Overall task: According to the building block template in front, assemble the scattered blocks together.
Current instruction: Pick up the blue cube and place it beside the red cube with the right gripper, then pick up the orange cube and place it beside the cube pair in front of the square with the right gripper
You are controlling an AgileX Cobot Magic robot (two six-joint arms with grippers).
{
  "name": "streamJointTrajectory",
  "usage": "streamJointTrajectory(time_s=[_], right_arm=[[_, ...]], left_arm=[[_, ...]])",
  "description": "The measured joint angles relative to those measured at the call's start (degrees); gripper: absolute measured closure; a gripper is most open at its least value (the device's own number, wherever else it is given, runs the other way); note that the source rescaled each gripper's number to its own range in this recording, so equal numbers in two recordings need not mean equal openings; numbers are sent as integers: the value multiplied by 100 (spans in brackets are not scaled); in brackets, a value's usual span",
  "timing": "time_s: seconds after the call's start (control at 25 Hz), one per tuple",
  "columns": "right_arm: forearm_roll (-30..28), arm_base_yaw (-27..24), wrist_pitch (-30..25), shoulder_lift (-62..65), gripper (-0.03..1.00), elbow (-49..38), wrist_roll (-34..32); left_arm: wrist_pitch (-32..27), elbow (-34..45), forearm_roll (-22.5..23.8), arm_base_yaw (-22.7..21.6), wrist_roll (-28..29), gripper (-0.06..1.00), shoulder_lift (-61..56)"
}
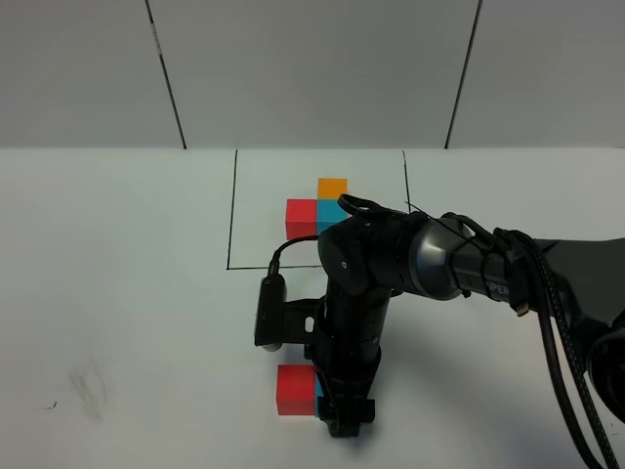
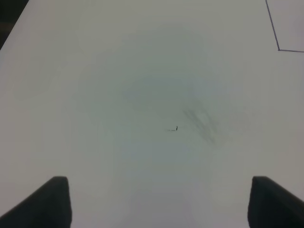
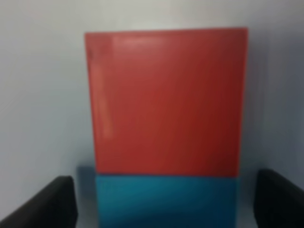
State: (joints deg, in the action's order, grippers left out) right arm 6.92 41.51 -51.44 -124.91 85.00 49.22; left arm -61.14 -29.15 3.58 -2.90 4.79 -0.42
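Observation:
The template [image 1: 317, 208] is a small red, blue and orange cube cluster inside a black-line rectangle at the back of the table. A larger red block [image 1: 293, 389] lies near the front edge, with a blue block [image 1: 317, 388] touching its right side and mostly hidden by my right arm. In the right wrist view the red block [image 3: 166, 99] abuts the blue block [image 3: 166, 202]. My right gripper [image 3: 164, 204] is open, its fingers on either side of the blue block with gaps; it also shows in the exterior view [image 1: 344, 415]. The loose orange block is hidden. My left gripper [image 2: 156, 204] is open and empty over bare table.
My right arm [image 1: 420, 259] reaches across the middle of the table with cables [image 1: 557, 332] trailing to the right. A grey scuff mark [image 1: 88, 386] lies at the front left, also in the left wrist view [image 2: 202, 123]. The rectangle's corner [image 2: 279, 49] shows there too.

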Motion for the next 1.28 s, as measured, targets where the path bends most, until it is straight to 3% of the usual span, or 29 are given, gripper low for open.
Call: streamJointTrajectory(time_s=[0.12,0.28,0.56,0.68,0.88,1.0,1.28], right_arm=[[-350,0,-48,259,26,0,-425],[-1205,4,-356,775,26,0,-1673],[-2805,-160,-1560,1271,26,0,-4733],[-3284,-441,-1751,1410,26,0,-5721],[-2941,-1004,-1758,1829,26,-78,-6125],[-2881,-1288,-1631,2422,26,-601,-6312],[-2475,-2333,-213,4162,26,-2237,-6823]], left_arm=[[0,0,0,0,0,-4,0],[0,0,0,0,0,-4,0],[0,0,0,0,0,-4,0],[0,0,0,0,0,-4,0],[0,0,0,0,0,-4,0],[0,0,0,0,0,-4,0],[0,0,0,0,0,-4,0]])
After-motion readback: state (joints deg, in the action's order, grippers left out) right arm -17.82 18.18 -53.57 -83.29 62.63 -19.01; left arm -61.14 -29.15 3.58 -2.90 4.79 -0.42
